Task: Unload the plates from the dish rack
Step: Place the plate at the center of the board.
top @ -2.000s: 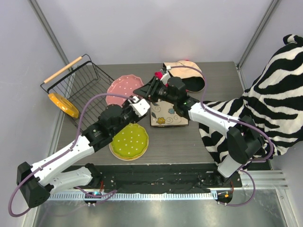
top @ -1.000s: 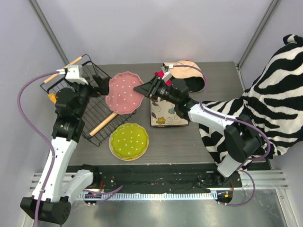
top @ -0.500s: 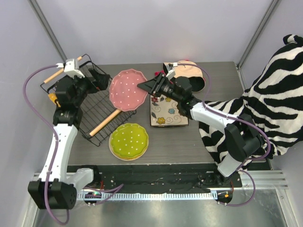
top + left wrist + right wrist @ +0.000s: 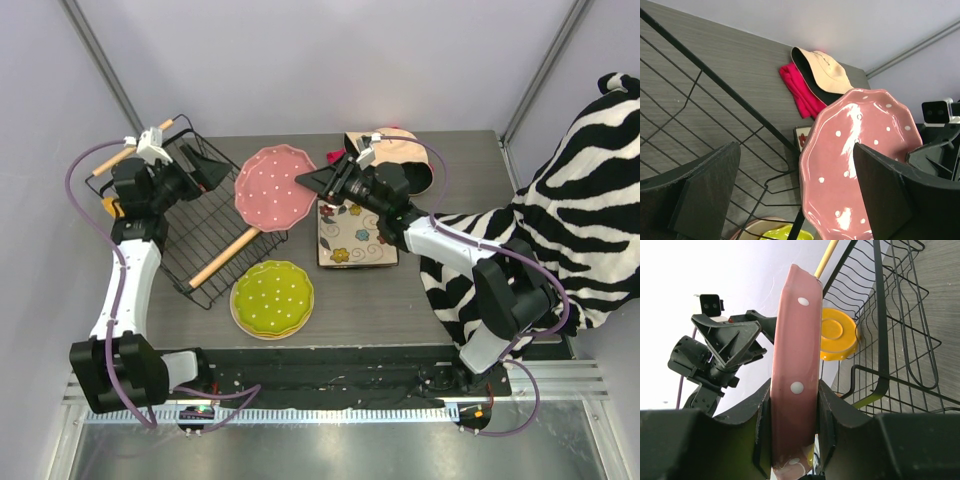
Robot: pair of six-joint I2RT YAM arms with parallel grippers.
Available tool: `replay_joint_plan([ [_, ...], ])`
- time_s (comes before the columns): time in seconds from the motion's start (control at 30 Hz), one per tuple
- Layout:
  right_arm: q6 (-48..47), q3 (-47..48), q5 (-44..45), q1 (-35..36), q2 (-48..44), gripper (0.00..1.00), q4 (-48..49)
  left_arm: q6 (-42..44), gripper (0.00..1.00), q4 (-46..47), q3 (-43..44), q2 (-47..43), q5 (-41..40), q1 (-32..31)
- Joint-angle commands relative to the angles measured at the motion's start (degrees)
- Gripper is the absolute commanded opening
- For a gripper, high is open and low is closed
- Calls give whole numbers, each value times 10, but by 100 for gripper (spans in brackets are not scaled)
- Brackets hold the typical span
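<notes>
- Pink plate (image 4: 273, 189), scalloped, glossy and white-dotted, is held on edge above the table's far middle, beside the rack (image 4: 215, 262).
- Right gripper (image 4: 318, 181) clamps its rim, the arm reaching left over the square plate (image 4: 355, 240).
- Left gripper (image 4: 205, 168) hangs released over the rack, facing the plate.
- Orange plate (image 4: 839, 341) stands in the rack.
- Green plate (image 4: 272, 296) lies near the front edge.
- Hat (image 4: 405, 150) has script too small to read.

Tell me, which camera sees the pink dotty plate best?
The top camera: almost the whole pink plate shows, gripped at its rim by the right pincer. The left wrist camera sees its face close, partly hidden. The right wrist camera sees only its edge.
</notes>
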Motion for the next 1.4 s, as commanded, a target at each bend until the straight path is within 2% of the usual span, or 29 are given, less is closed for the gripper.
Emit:
replay_joint_plan([
  [0.0, 4, 7, -3, -8, -15, 1, 92, 2, 100, -5, -18, -14, 29, 0],
  [0.2, 2, 1, -1, -12, -19, 1, 88, -6, 93, -15, -30, 5, 59, -2],
  [0.47, -3, -1, 2, -11, -18, 1, 80, 16, 78, -37, -27, 32, 86, -56],
  [0.53, -10, -1, 3, -11, -18, 1, 73, 30, 70, -67, -18, 46, 81, -72],
  [0.57, -11, 1, 4, -12, -18, 1, 69, 40, 62, -77, -10, 50, 79, -75],
  [0.77, -51, 11, 18, -12, -20, 1, 12, 36, 28, -77, -12, 52, 76, -78],
  [0.83, -81, 28, 27, -11, -20, 1, -39, 33, 18, -72, -12, 52, 80, -77],
  [0.87, -91, 33, 31, -12, -20, 1, -57, 33, 9, -72, -12, 52, 79, -77],
  [0.93, -111, 45, 48, -12, -24, 1, -104, 34, 0, -73, -10, 49, 76, -77],
  [1.13, -178, 68, 85, -12, -38, 16, -185, 29, 0, -65, -15, 34, 71, -78],
  [1.23, -192, 80, 85, -11, -34, 20, -202, 27, 0, -64, -13, 34, 76, -77],
  [1.3, -200, 83, 79, -12, -32, 20, -211, 27, 0, -63, -13, 31, 77, -77],
  [1.37, -201, 81, 74, -11, -35, 4, -208, 27, 0, -60, -13, 29, 79, -77],
])
